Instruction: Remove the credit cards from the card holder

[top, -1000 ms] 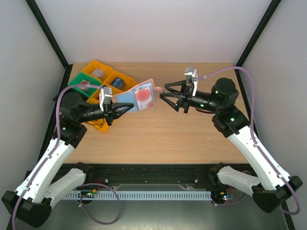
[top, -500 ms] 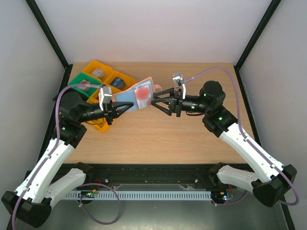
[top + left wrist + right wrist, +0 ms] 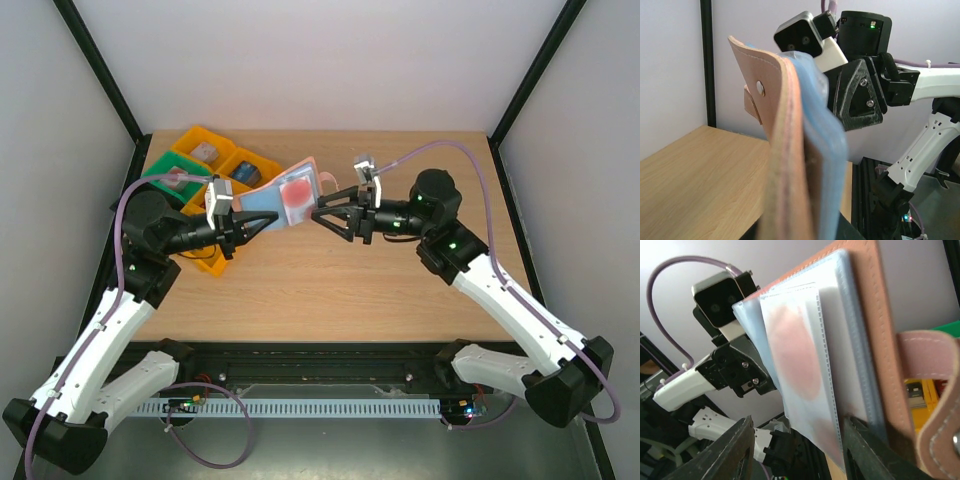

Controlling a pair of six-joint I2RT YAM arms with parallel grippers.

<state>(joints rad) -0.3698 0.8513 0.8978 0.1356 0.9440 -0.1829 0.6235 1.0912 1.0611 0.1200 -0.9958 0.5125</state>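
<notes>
Pale wood makes up the counter (image 3: 330,290), and the card holder (image 3: 307,166) hangs in the air above the middle of it, touching nothing below.

From where I stand the right arm is the biggest thing moving. The left arm (image 3: 110,320) reaches up to the holder from one side. The right arm (image 3: 500,300) has swung in from the other side over the last second, and its wrist is now close to the holder where a moment ago it stood a little further off. Yellow and green trays (image 3: 195,145) lie on the counter behind the holder, on the left arm's side, with small blocks in them.

The holder is tan leather, open and tilted, with pale blue clear sleeves (image 3: 262,198) fanned out from it. The credit cards (image 3: 298,196) are inside those sleeves; one shows pinkish through the plastic. None has come out yet.

The left claw (image 3: 268,222) is clamped tight on the holder's lower edge and carries it. The right claw (image 3: 318,211) has narrowed from wide to about half, its jaws parted with the holder's free edge just at their tips. In the right wrist view the sleeve edges run down between its fingers (image 3: 735,450), but I cannot tell whether either one touches yet.

A strap (image 3: 925,365) dangles from the leather on the side away from the sleeves.

I'd say the reach is done and the pinch on a card comes next, and catching one card rather than the whole sleeve stack looks like the tricky part.
</notes>
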